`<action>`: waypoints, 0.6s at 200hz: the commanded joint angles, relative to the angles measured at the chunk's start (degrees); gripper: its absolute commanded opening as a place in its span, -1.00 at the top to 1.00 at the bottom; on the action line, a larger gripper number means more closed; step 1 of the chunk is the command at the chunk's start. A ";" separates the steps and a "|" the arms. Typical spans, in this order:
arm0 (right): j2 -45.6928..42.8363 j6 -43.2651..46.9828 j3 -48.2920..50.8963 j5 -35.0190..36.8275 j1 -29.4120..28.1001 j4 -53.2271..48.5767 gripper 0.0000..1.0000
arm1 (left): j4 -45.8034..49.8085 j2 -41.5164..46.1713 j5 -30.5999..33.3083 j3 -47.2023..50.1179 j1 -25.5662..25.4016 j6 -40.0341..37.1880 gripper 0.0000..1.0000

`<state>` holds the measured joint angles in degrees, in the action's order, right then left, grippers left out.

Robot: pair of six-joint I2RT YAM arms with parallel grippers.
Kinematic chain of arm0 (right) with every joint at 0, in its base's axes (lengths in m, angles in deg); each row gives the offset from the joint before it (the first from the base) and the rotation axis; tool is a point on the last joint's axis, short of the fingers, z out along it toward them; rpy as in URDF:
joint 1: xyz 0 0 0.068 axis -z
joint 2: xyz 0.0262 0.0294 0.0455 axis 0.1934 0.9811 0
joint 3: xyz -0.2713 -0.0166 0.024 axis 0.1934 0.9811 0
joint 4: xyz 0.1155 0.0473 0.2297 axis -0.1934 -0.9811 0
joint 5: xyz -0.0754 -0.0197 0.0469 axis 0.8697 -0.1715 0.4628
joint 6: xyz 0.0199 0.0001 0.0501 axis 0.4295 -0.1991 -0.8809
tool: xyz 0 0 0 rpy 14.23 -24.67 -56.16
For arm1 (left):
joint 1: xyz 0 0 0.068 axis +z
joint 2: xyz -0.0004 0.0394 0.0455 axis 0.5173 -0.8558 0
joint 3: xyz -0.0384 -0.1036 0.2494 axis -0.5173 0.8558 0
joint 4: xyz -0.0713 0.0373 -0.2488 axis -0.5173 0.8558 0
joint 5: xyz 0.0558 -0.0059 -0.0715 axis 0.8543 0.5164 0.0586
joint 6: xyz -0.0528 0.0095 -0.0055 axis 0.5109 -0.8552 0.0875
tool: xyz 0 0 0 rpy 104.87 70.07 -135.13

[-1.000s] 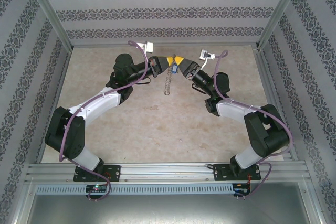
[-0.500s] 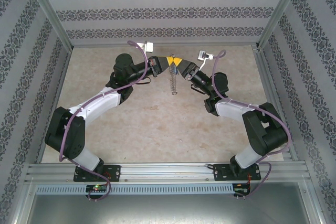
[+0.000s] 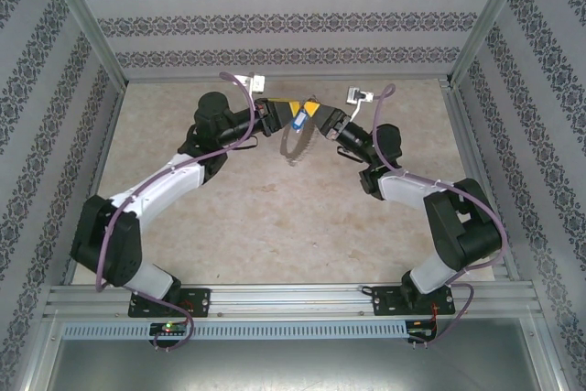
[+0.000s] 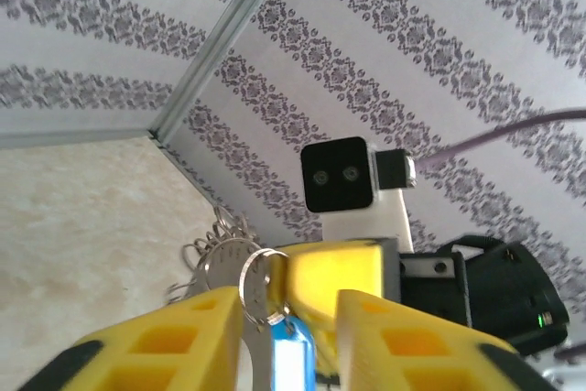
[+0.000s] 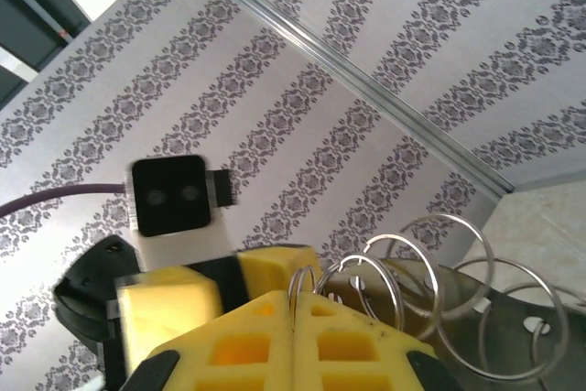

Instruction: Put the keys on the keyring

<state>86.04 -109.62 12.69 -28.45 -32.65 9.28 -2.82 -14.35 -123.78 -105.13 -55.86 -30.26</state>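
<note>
The yellow fingers [image 5: 247, 347] of the right gripper [image 5: 293, 307] are pressed flat together with no gap, and one wire ring of the silvery metal keyring [image 3: 295, 146] is clamped in the seam between them. In the right wrist view, more linked rings are fanned out just to the right of the fingertips. The left gripper [image 4: 293, 318] has its jaws a narrow way apart. A silver ring and the tiny key with the bright blue plastic head [image 4: 293, 365] are lodged in that gap, but it cannot be told whether they are actually pinched. The two grippers are brought tip to tip, with a yellow finger of the right one touching or almost touching the ring between the left jaws. In the top view the blue head is seen between the two sets of fingertips, and the chain of links is hung in a wide loop below that point. Whether its lower end reaches the surface cannot be told. All of this is held above the beige mottled tabletop [image 3: 275, 217], near the middle of its far edge. The black camera block [image 4: 339, 176] of the right wrist is seen directly beyond the fingers, against the grey-and-white patterned striped walls [image 3: 293, 20]
</note>
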 commanded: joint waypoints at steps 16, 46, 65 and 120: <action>0.07 0.88 -1.64 -11.03 2.54 -1.85 1.00 | 14.70 4.06 -3.16 -5.58 3.06 -13.49 0.13; 0.45 3.72 -3.48 -19.84 3.98 -6.14 1.00 | 28.15 1.95 -7.93 -11.52 3.53 -22.86 0.04; 0.71 6.15 -4.62 -25.20 4.64 -8.74 1.00 | 34.27 -0.40 -10.65 -15.11 3.73 -26.95 0.02; 3.71 5.89 -7.39 -33.81 5.87 -8.34 1.00 | 42.56 -5.53 -17.01 -20.83 4.44 -31.43 0.16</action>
<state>88.55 -105.03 7.58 -56.45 -27.36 -1.08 32.93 -18.56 -135.67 -123.03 -52.21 -56.97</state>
